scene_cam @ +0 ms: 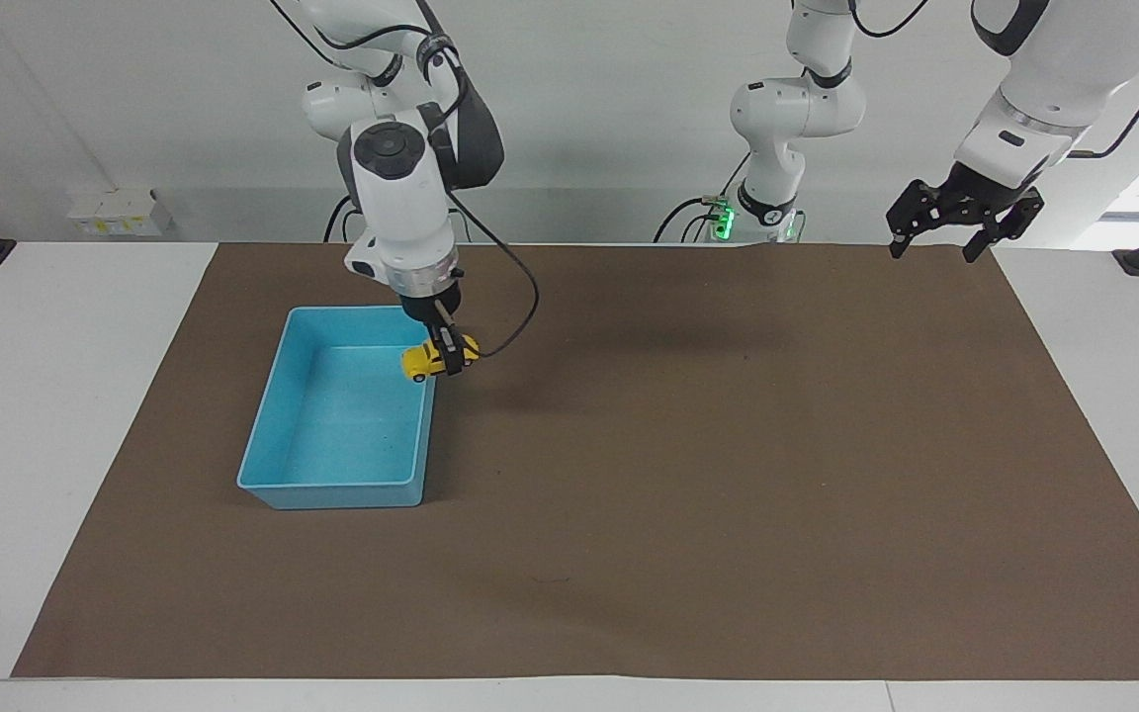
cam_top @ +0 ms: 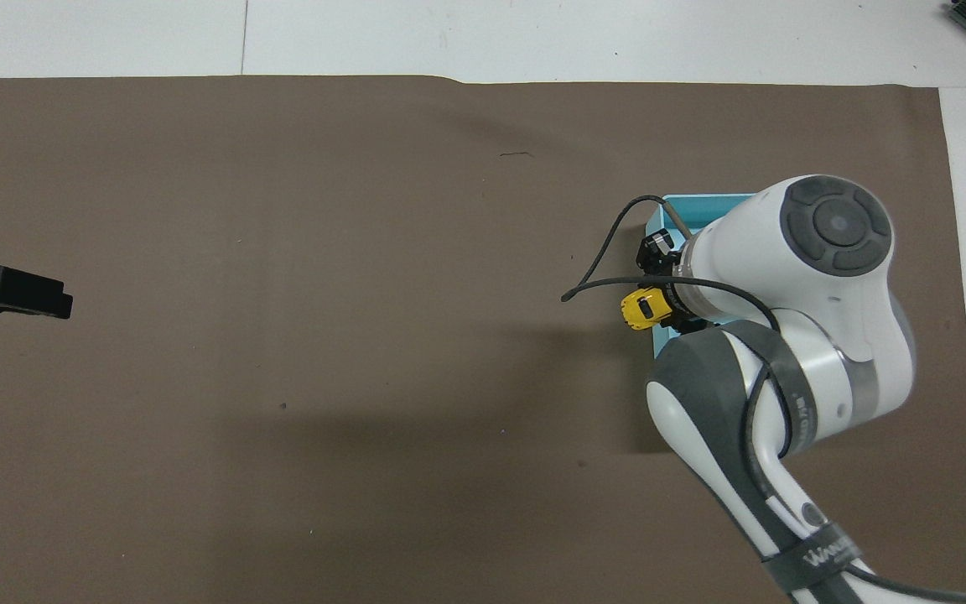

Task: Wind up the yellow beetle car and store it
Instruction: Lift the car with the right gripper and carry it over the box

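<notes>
right claw holds the car over the bin's edge

your right claw [scene_cam: 451, 362] is pinched on the yellow beetle car [scene_cam: 436, 358], fingertips clamped across the middle of its body. the car is up in the air, clear of the surface, tilted a little with one end lower than the other. in the facing view it hangs over the blue bin [scene_cam: 283, 415], right at the long wall that faces the middle of the brown mat [scene_cam: 728, 475], about halfway along it. in the overhead view the car [cam_top: 645, 308] shows as a small yellow shape poking out from under the wrist, at that same wall of the bin [cam_top: 705, 205]; the arm's white body covers most of the bin there, so you cannot read from that view how far over the rim the car sits. a black cable [scene_cam: 510, 297] loops out from the right arm's wrist and hangs beside the car.

the bin lies on the mat toward the right arm's end of the surface, and its floor shows nothing in it in the facing view.

your left claw [scene_cam: 965, 222] waits high over the mat at the left arm's end, about midway between its front and back, fingers spread apart and gripping nothing. in the overhead view only its dark tip [cam_top: 9, 290] shows at the frame's edge.

the mat covers most of the white surface [scene_cam: 55, 396].
</notes>
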